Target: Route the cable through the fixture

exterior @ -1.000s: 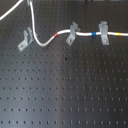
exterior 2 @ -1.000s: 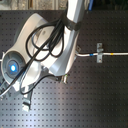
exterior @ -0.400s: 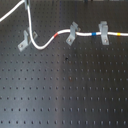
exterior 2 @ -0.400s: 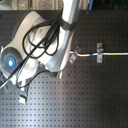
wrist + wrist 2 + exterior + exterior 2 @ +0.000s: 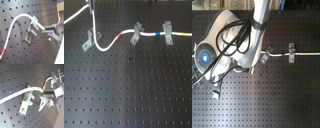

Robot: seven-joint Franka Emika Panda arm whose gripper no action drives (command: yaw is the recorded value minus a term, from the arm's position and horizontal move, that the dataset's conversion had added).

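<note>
The white cable runs from the first exterior view's left edge up to my gripper at the top. From there it drops past the fixture, bends right, and passes a red band, a slanted clip, a blue band and an upright clip. In both wrist views my gripper is shut on the cable close beside the fixture. The cable crosses the fixture's forked top; I cannot tell whether it sits in the fork.
The black perforated board fills the view. In the second exterior view the arm and its dark hoses hide the fixture area. Two clips and the cable show to the second exterior view's right.
The arm has shifted slightly in the second exterior view. The cable's bend beside the fixture has moved slightly down and to the left, and the grip is unchanged.
</note>
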